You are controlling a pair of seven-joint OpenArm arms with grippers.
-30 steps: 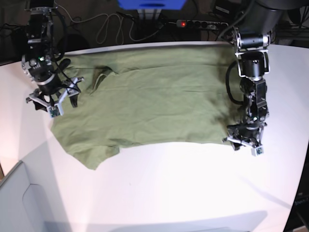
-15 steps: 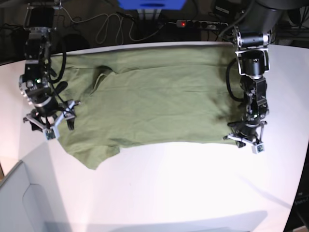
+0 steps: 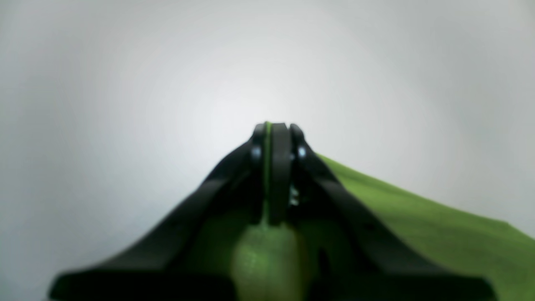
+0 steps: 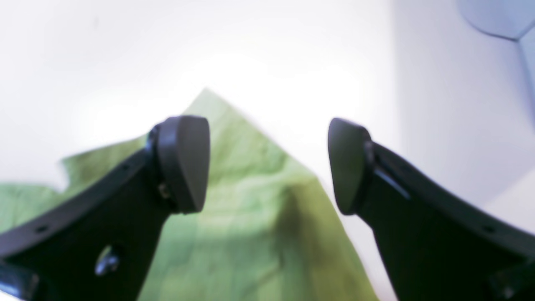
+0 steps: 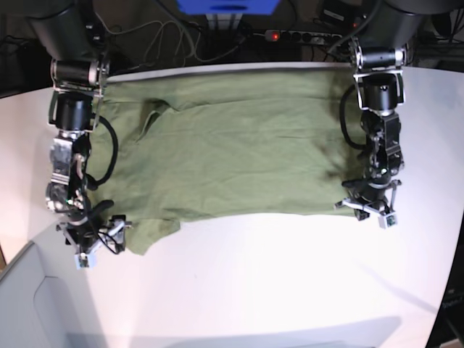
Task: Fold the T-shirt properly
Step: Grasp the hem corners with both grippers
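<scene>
The olive-green T-shirt (image 5: 232, 145) lies spread flat on the white table (image 5: 275, 283), neckline to the left. My left gripper (image 5: 367, 209) is at the shirt's near right hem corner. In the left wrist view it (image 3: 273, 129) is shut with a thin fold of green cloth (image 3: 418, 225) between the jaws. My right gripper (image 5: 96, 243) is at the near left sleeve corner. In the right wrist view it (image 4: 267, 163) is open, its fingers astride the sleeve's pointed corner (image 4: 250, 217), just above it.
A power strip (image 5: 301, 35), loose cables (image 5: 167, 40) and a blue object (image 5: 228, 6) sit behind the table's far edge. A pale grey panel (image 5: 29, 304) is at the near left corner. The table's near half is bare white.
My right arm has swung down the shirt's left side, from the upper sleeve area to the near sleeve corner. My left gripper has stayed at the hem corner.
</scene>
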